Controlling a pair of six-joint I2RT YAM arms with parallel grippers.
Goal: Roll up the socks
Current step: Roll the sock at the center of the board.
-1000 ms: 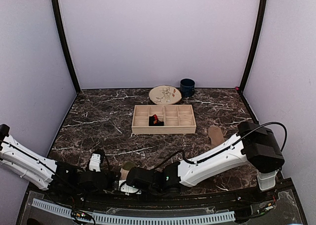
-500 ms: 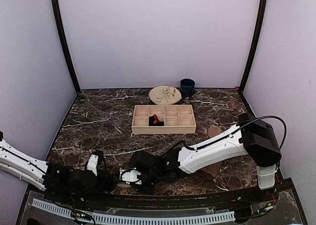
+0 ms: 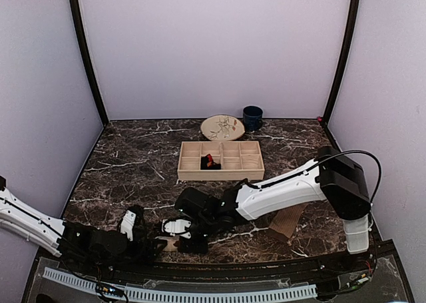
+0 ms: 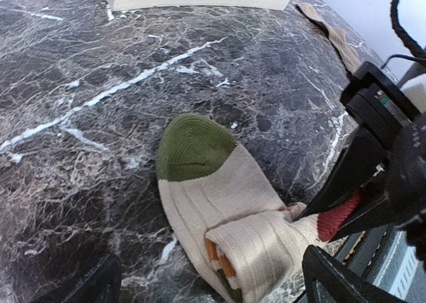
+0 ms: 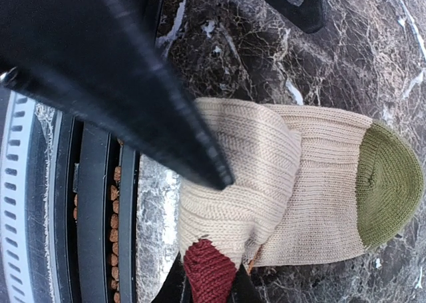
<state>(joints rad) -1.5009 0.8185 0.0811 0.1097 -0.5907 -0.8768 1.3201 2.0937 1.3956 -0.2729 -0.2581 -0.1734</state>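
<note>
Dark marble with white veins covers the table, closed in by pale lilac walls. At the near edge, close to the arm bases, lies the beige sock, ribbed, with a green toe that points toward the far side of the table. Its leg end is rolled partway up toward the toe, and orange stripes show at the open side of the roll. A maroon patch of this sock sticks out at the roll's edge.

The right gripper has its jaws drawn narrow and pinches that maroon patch between its black fingers. The right arm reaches across low over the table from the right side.

The left gripper is spread wide, one finger on each side of the roll; whether either finger touches the fabric cannot be told.

Farther back, near the middle of the table, sits a wooden tray divided into compartments. The black sock with red marks lies bunched in one of the middle compartments. The tan sock lies flat on the marble to the right, well apart from the beige one, partly under the right arm.

Behind the tray stand a patterned plate and, just beside it, a dark blue mug
</note>
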